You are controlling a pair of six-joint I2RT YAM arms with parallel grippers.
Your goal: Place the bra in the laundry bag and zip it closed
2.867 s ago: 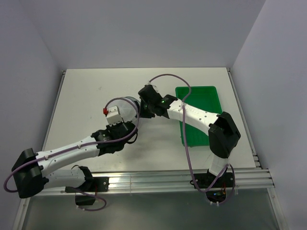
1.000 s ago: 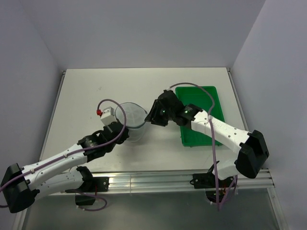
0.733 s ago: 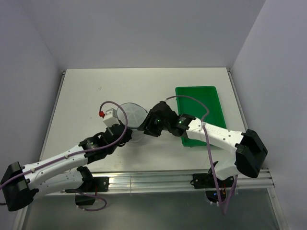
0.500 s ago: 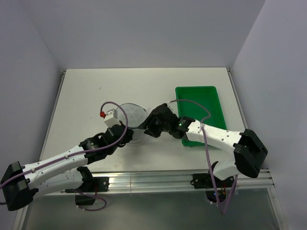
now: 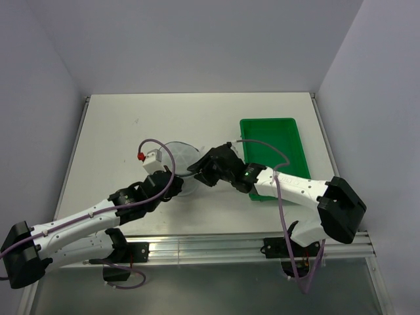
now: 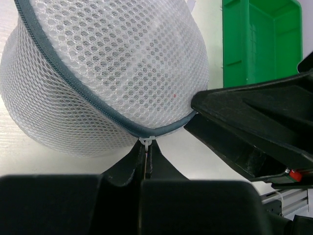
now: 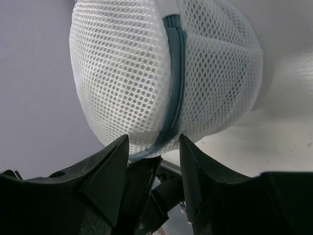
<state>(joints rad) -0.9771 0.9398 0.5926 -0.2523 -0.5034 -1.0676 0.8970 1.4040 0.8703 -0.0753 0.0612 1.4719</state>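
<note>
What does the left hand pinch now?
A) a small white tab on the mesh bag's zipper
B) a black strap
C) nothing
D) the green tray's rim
A: the left wrist view shows the left hand shut on the white tab at the grey zipper of the laundry bag.

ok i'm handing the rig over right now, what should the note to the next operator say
Left gripper: shut on the white zipper pull at the rim of the laundry bag.
Right gripper: open, fingers either side of the zipper, close to the bag, not clamped.
The bag sits on the table, left of the green tray.
Bra: none in sight outside the bag; only a dim grey shade shows through the mesh, so unconfirmed.
Done: zipper looks closed wherever it shows.
Left: confirm the zip is fully shut and the bra is inside, then let go.
</note>
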